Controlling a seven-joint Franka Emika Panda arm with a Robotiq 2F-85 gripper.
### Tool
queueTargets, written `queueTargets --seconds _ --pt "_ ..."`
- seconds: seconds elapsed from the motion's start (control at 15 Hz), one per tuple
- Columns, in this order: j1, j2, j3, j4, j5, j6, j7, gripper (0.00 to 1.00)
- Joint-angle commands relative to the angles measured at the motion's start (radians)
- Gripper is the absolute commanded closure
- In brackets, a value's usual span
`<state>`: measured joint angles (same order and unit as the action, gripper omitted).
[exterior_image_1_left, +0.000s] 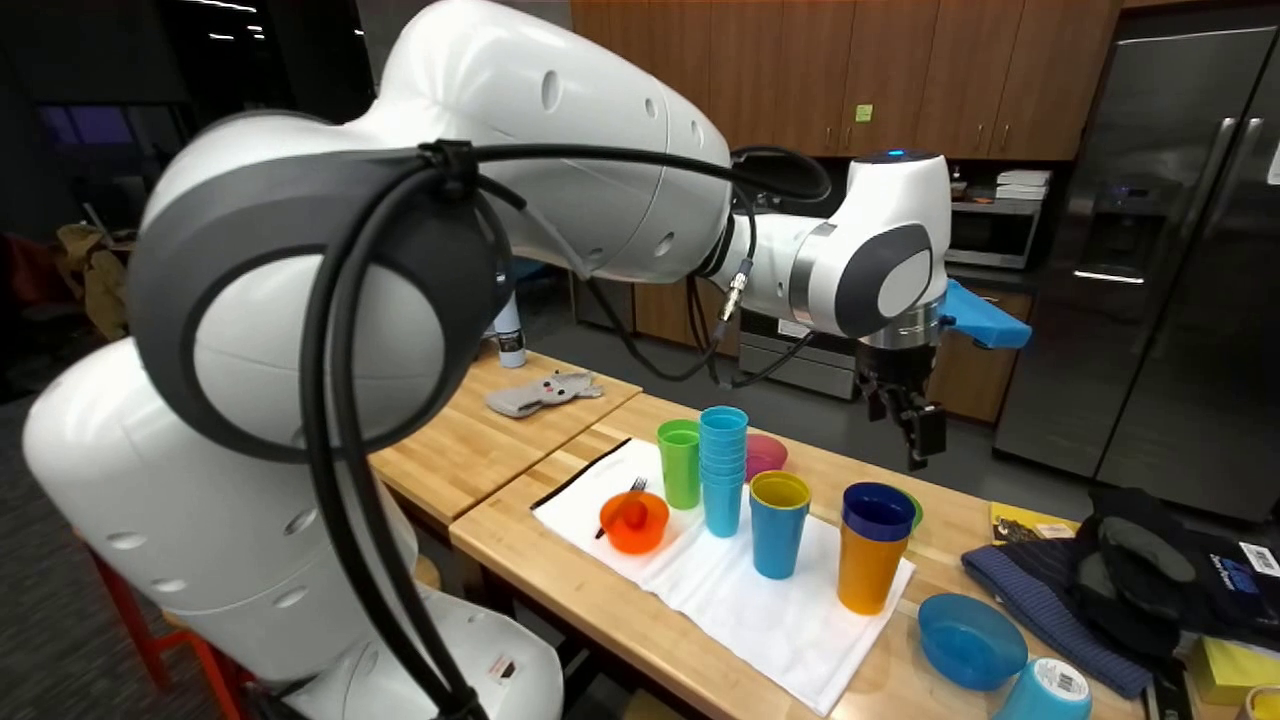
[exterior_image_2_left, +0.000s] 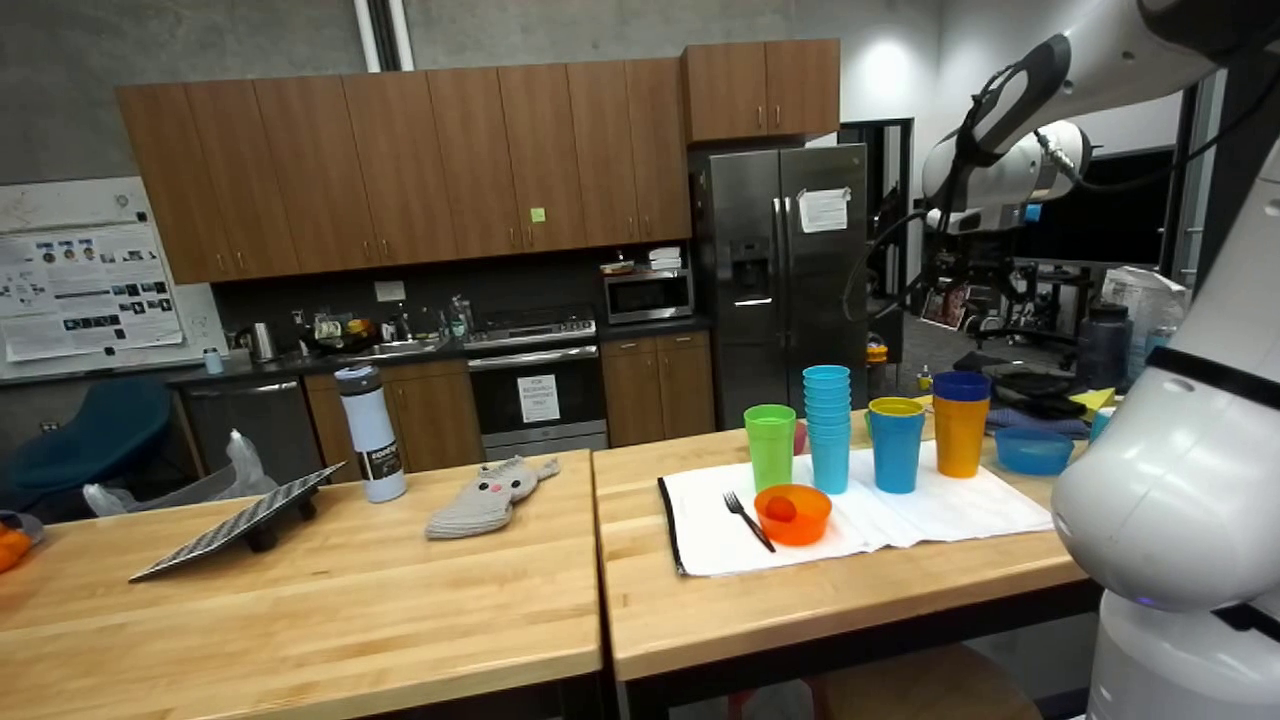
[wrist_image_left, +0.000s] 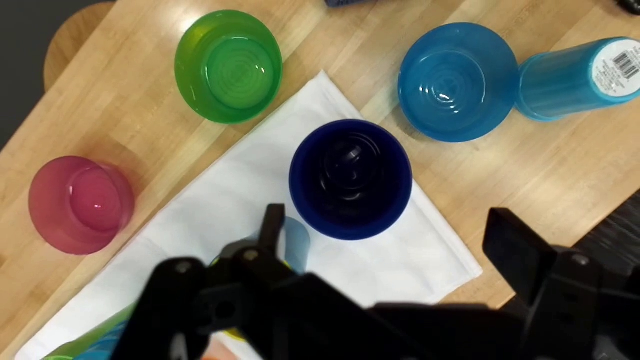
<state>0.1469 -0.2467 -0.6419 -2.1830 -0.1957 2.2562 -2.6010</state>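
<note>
Empty gripper (wrist_image_left: 386, 214), jaws spread, above one smooth dark-blue cup (wrist_image_left: 350, 180) nested in one orange cup (exterior_image_1_left: 872, 572), near the cloth's (wrist_image_left: 400, 272) short edge, one glossy pink bowl (wrist_image_left: 82, 205), one round green bowl (wrist_image_left: 230, 67), by the wooden worktop's (wrist_image_left: 155, 125) far edge

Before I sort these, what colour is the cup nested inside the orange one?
Dark blue cup, clearest in the wrist view.

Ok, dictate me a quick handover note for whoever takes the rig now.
Gripper: open, holding nothing, raised above the table.
Nearest: the dark-blue cup, nested in the orange cup, standing on the white cloth.
Also there: a yellow cup nested in the blue cup, and the light-blue stack.
Done: those nested sets stand upright.
Left: no grasp made yet; the sets stand apart.
</note>
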Motion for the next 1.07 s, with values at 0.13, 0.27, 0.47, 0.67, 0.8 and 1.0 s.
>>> queueTargets --seconds 0.13,0.27,0.47,0.67,0.8,1.0 --pt "0.001 0.001 -0.030 -0.029 0.010 -0.001 0.000 0.00" --pt "0.007 0.002 -0.048 -0.047 0.017 -0.002 0.001 0.00" --pt "0.015 0.004 -0.078 -0.068 0.019 -0.003 0.001 0.00" --pt "0.040 0.004 -0.109 -0.075 0.014 -0.015 0.001 0.00" --pt "0.053 0.018 -0.123 -0.066 0.012 -0.042 0.001 0.00" --pt "0.080 0.029 -0.147 -0.060 0.011 -0.086 0.001 0.00"
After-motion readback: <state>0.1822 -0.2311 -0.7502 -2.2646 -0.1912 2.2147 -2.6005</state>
